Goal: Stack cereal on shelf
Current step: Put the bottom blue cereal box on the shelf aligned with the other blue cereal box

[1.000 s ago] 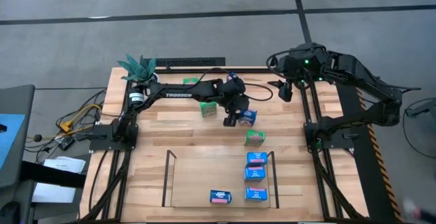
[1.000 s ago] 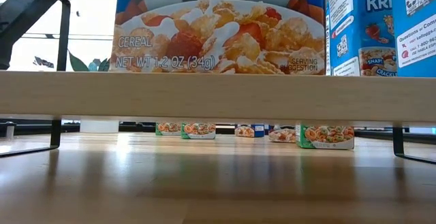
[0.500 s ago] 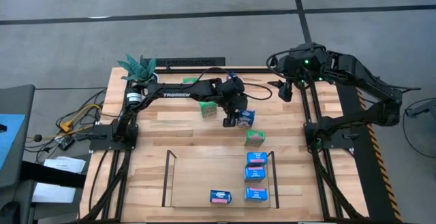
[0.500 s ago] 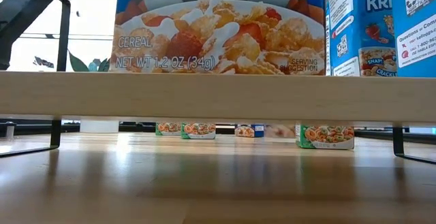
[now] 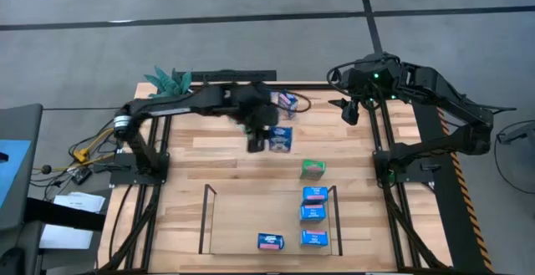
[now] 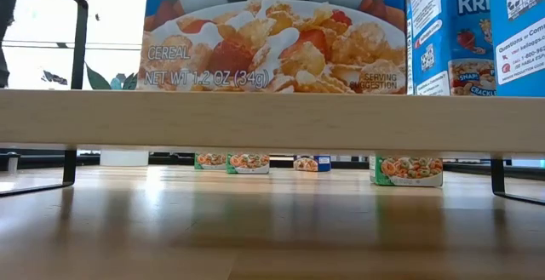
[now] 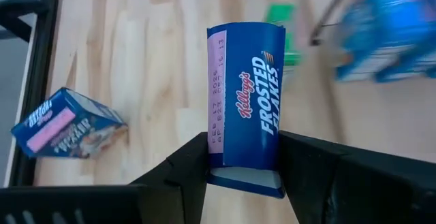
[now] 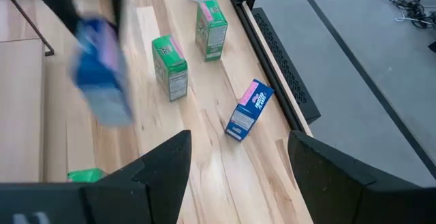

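The left gripper's fingers (image 7: 184, 176) press against both sides of a blue Frosted Flakes box (image 7: 245, 101), closed just to the box's width, with the box's lower end seated between them and most of it standing out beyond their tips. From above, the left gripper (image 5: 266, 138) carries that box over the middle of the table (image 5: 209, 162), on the side away from the shelf (image 5: 242, 225), which lies near the table's front edge. Four blue boxes already sit in the shelf: three in a row along its right rail (image 5: 313, 214) and one lying nearer its middle (image 5: 270, 241). A green box (image 5: 312, 170) stands on the table just outside the shelf's far right corner. Another blue box (image 5: 287, 101) lies tilted near the table's far edge, and two green boxes (image 8: 170, 67) stand close together near it. The right gripper (image 5: 351, 109) hangs over the table's far right corner, its fingers (image 8: 163, 169) parted with nothing between them.
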